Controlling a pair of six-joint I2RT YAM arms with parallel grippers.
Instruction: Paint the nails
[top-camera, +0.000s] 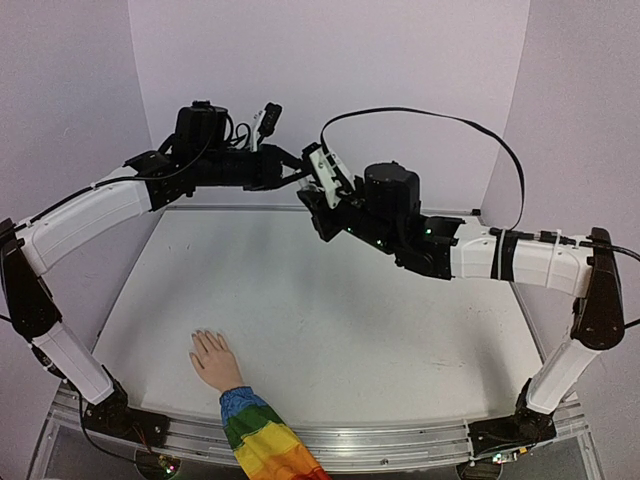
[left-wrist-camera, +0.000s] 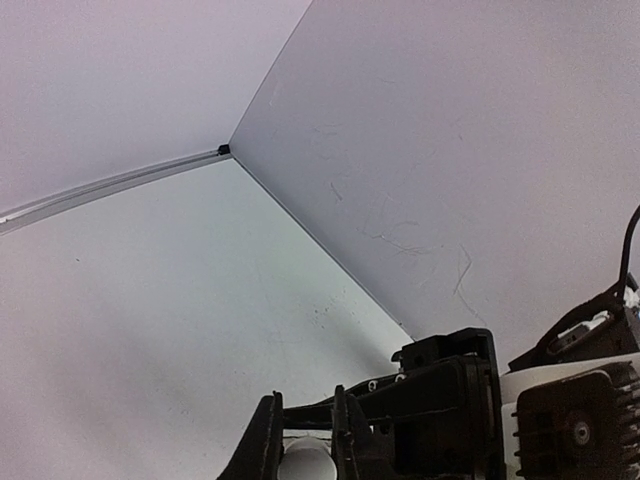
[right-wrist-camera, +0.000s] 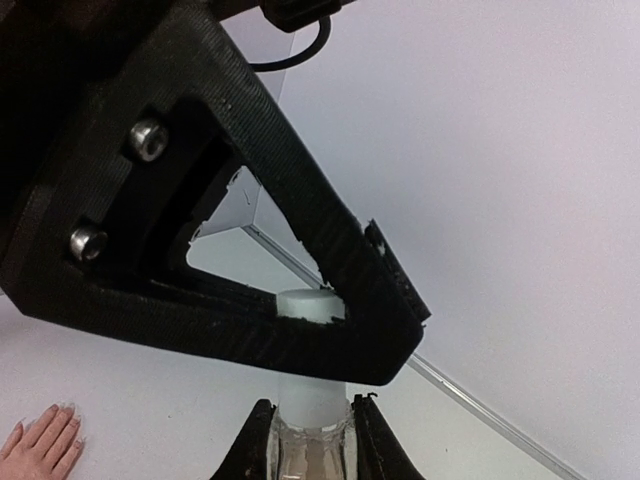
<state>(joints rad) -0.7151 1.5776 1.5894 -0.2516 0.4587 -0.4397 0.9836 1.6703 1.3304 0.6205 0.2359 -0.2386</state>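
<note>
The mannequin hand (top-camera: 212, 358) lies palm down near the table's front left, with a rainbow sleeve (top-camera: 262, 440). Its pale nails (top-camera: 204, 335) point toward the back of the table. The hand also shows at the bottom left of the right wrist view (right-wrist-camera: 40, 445). Both arms are raised at the back middle, gripper to gripper. My right gripper (right-wrist-camera: 310, 412) is shut on a small clear bottle (right-wrist-camera: 312, 458), whose white cap (right-wrist-camera: 312, 385) sticks up. My left gripper (left-wrist-camera: 305, 420) is shut on that white cap (left-wrist-camera: 307, 462). In the top view the left gripper (top-camera: 298, 168) meets the right gripper (top-camera: 314, 186).
White walls enclose the table (top-camera: 330, 300) at the back and sides. A metal rail (top-camera: 400, 435) runs along the near edge between the arm bases. A black cable (top-camera: 470, 125) loops above the right arm.
</note>
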